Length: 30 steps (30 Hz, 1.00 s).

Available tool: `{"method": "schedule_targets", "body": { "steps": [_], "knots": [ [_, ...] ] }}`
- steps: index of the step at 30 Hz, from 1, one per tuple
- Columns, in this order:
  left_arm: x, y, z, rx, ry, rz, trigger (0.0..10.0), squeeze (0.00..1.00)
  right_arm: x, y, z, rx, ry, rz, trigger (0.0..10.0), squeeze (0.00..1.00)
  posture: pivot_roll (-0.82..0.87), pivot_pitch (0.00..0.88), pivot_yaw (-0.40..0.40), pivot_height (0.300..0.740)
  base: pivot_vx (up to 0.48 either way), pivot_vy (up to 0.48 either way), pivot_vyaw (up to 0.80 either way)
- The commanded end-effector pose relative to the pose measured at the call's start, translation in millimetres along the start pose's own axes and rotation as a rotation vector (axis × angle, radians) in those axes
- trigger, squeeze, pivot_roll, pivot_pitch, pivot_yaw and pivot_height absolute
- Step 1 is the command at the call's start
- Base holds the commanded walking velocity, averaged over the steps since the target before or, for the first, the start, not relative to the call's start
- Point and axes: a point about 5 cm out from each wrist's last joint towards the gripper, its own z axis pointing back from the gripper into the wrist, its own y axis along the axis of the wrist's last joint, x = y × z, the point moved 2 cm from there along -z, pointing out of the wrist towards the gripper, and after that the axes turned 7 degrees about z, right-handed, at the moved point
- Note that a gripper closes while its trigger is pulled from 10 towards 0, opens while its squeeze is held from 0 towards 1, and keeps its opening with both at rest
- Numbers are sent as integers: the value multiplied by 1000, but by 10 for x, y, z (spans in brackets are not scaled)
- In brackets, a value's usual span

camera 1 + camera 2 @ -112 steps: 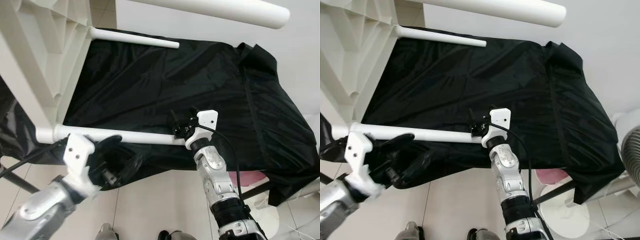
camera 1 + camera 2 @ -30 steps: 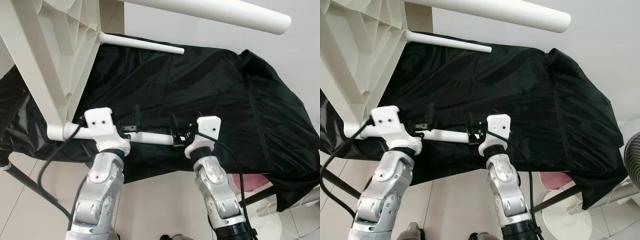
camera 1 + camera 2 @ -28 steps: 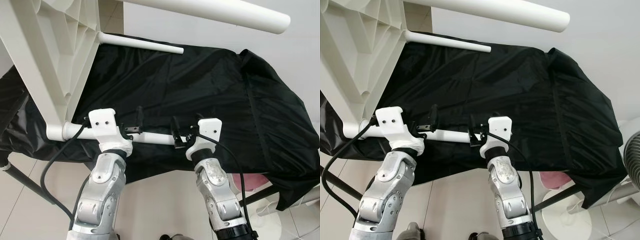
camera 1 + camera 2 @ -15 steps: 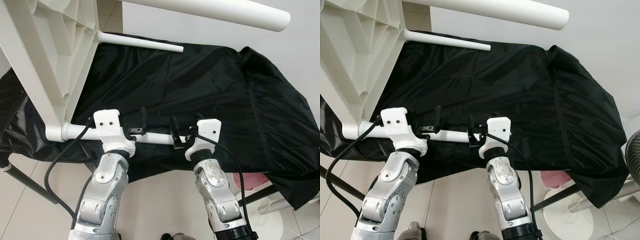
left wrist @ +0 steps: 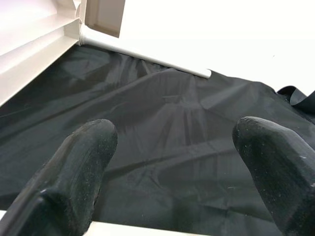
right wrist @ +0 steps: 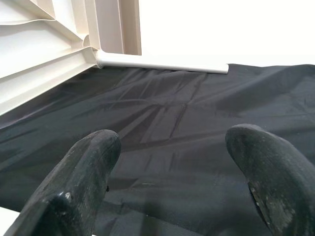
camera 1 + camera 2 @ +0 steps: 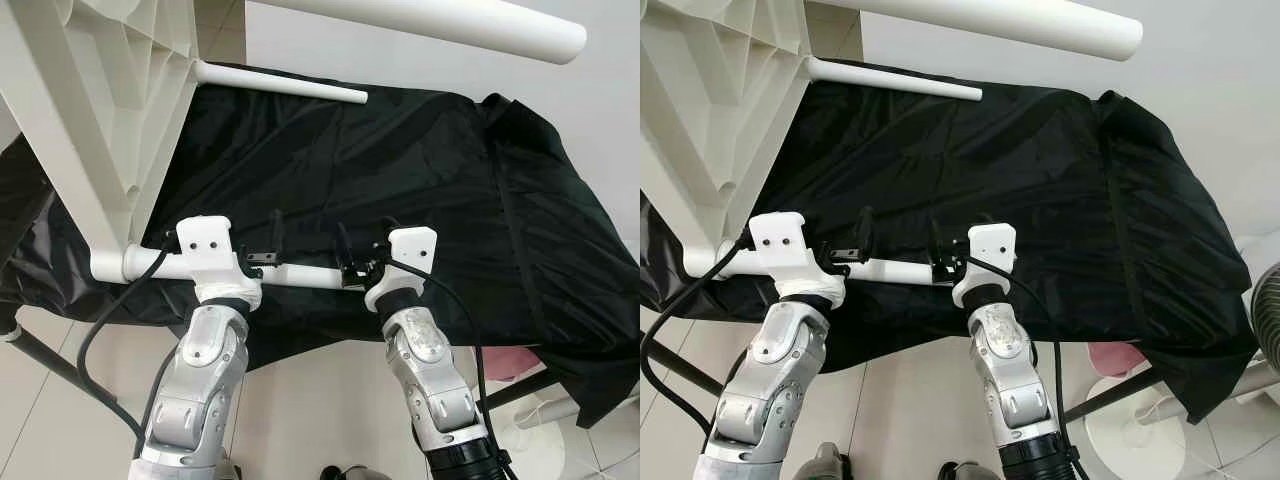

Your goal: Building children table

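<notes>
The white plastic children's table lies tipped on its side, its ribbed top (image 7: 95,110) at the left and its legs pointing right over a black cloth (image 7: 420,170). The near leg (image 7: 300,277) runs across in front of me. My left gripper (image 7: 268,256) is open and is held over this leg about midway along. My right gripper (image 7: 350,262) is open at the leg's free end. In the left wrist view the fingers (image 5: 83,157) stand wide apart, with the leg (image 5: 128,229) low between them. The right wrist view shows its fingers (image 6: 88,162) spread too.
A second leg (image 7: 285,86) lies on the cloth farther back, and a third (image 7: 440,22) juts out overhead. The cloth drapes over its front and right edges. Tiled floor, a pink object (image 7: 500,362) and a white fan (image 7: 1268,300) are at lower right.
The left arm has moved level and turned over the last 3.7 s and is now held over the leg. In the last half second it shifted slightly left. The right gripper stays at the leg's end.
</notes>
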Motion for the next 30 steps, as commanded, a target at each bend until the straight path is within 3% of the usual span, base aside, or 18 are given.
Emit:
{"method": "schedule_targets", "body": {
  "steps": [1,6,13,26,30],
  "knots": [
    [66,-31,-14,-12,-60,-5,10000,0,-27,-35,20,-15,-18,-33,10000,0,174,122,-78,740,0,0,0],
    [42,-71,-34,-28,-60,-56,10000,0,34,-40,-39,-11,-41,-34,10000,0,205,95,-90,740,0,0,0],
    [5,-47,-31,-12,-51,-115,10000,0,-12,-72,-73,-15,-30,-38,10000,0,218,97,-88,740,0,0,0],
    [-43,-51,-1,-19,-8,-114,10000,0,-37,-115,3,-30,-27,-29,10000,0,207,103,-70,740,0,0,0],
    [-94,-32,-24,-12,4,-138,10000,0,45,-119,-18,-21,-44,-5,10000,0,196,79,-69,740,0,0,0]
  ]
}}
